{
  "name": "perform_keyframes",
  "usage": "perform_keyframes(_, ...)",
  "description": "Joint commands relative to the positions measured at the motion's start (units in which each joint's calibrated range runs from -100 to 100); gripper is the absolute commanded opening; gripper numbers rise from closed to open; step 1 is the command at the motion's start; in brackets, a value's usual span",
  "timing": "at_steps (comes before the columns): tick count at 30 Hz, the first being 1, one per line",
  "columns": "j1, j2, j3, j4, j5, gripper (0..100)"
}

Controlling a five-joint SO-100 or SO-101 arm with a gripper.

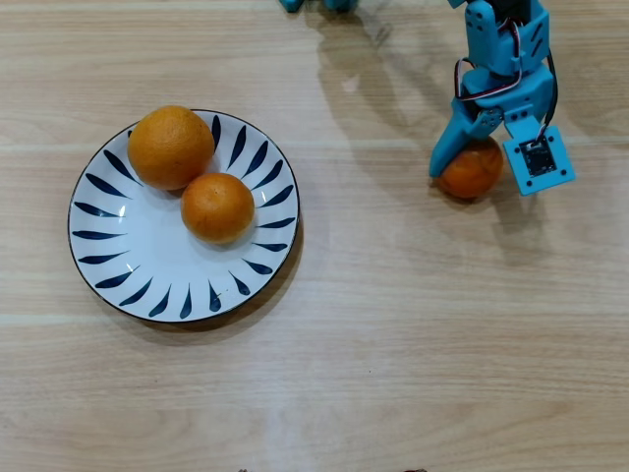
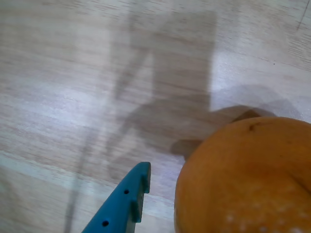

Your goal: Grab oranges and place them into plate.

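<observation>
Straddling the third orange (image 1: pixel 470 172), open tool (image 1: pixel 479 169), well clear of the plate (image 1: pixel 103 275).

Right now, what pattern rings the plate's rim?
Dark blue leaf-shaped strokes on white, clearest in the overhead view on the plate.

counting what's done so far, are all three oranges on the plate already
No, the overhead view shows two oranges on the plate; the third orange sits on the table under the end effector.

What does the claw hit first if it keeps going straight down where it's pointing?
The third orange: the claw straddles it, one finger beside it in the wrist view. Below that, the table. Contact can't be judged.
</observation>
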Motion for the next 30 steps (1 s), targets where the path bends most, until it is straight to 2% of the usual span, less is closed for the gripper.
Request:
perform_keyframes(1, 0.1, 0.7, -1.6, -0.9, 0.2, 39)
perform_keyframes(5, 0.6, 0.7, -1.6, -0.8, 0.2, 34)
perform_keyframes(13, 0.8, 0.7, -1.6, -0.8, 0.2, 33)
perform_keyframes(17, 0.7, 0.7, -1.6, -0.8, 0.2, 29)
perform_keyframes(27, 0.7, -0.1, -1.6, -0.6, 0.2, 28)
perform_keyframes(30, 1.8, -0.8, -2.7, -0.6, 2.3, 28)
